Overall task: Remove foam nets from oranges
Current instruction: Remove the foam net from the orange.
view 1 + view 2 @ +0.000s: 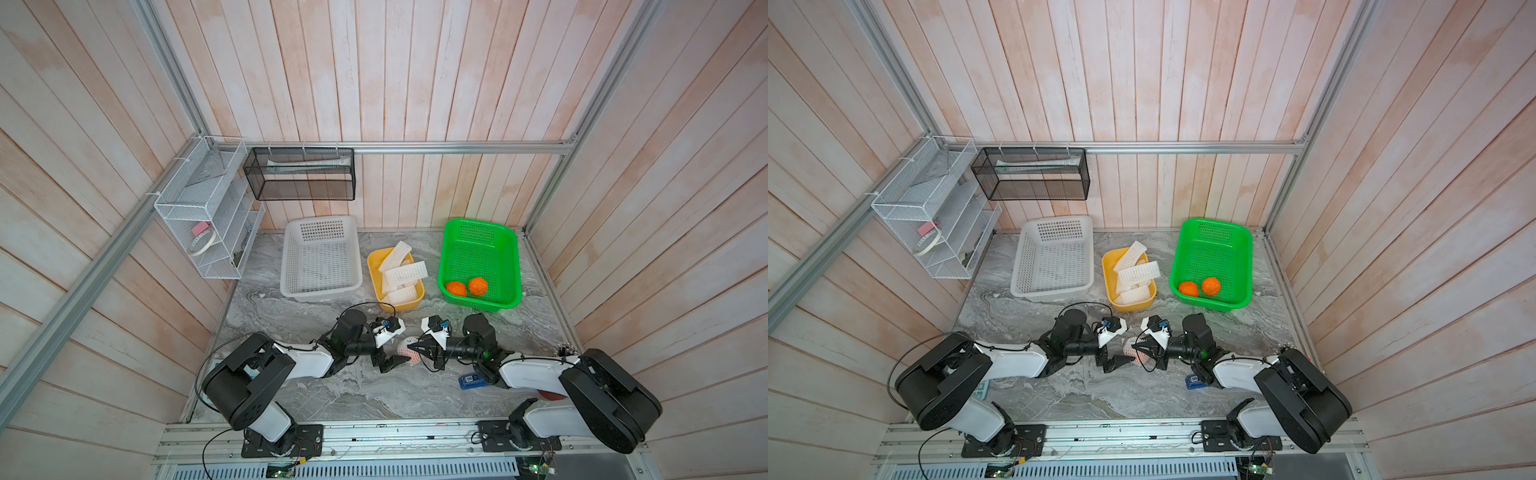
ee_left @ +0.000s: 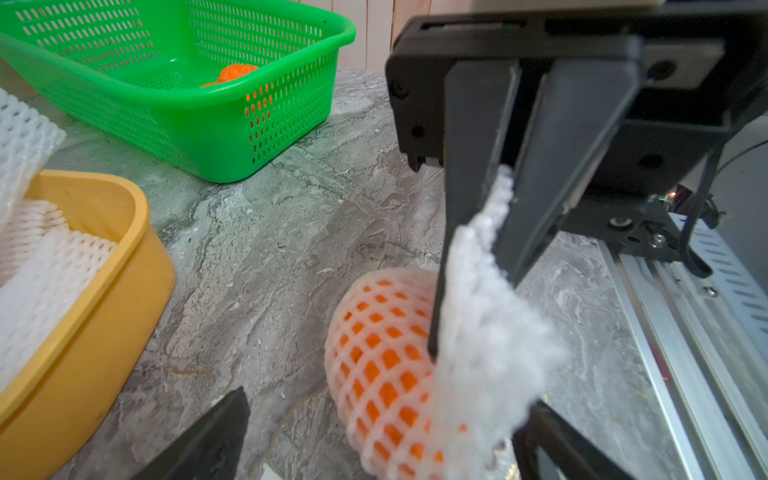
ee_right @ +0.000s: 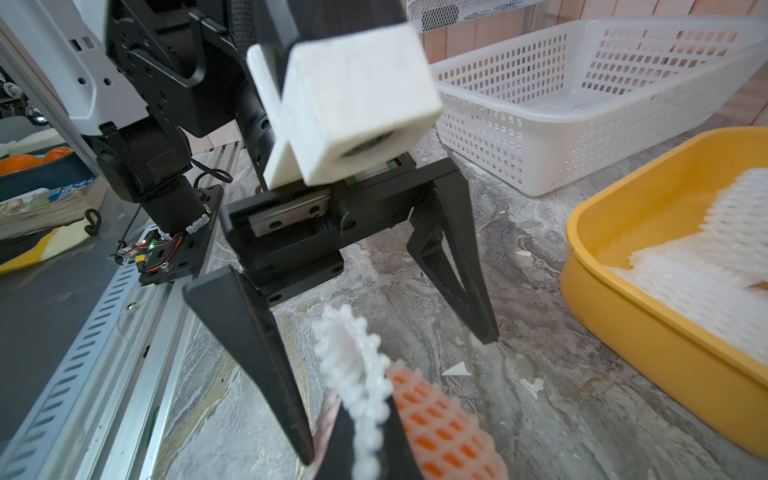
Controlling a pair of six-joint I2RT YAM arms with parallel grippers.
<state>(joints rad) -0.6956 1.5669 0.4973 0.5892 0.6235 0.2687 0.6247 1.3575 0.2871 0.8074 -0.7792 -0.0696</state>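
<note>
**Only 1 orange is seen netted, pinched by the right gripper**

A grey marbled table (image 1: 291,328) is lined at the back with 3 containers. The white basket (image 1: 286,266) is set furthest to the robot's left. The green basket (image 1: 482,305) is set furthest right, and 2 bare oranges (image 1: 478,286) are held side by side near its front wall. Between the 2 baskets, loose foam nets (image 1: 405,272) are piled in the yellow tub (image 1: 399,306), with 1 hung over its far rim; their number cannot be counted.

Nearer the front, the netted orange (image 2: 382,365) is found between the 2 arms. The right gripper (image 2: 478,291) is clamped tight on the bunched end of its foam net (image 2: 478,353). The left gripper (image 3: 395,397) is spread wide, with 1 finger on each side of the fruit; contact cannot be made out.

A small blue item (image 1: 471,380) is seen by the right arm. Its white label is too small to be read.
</note>
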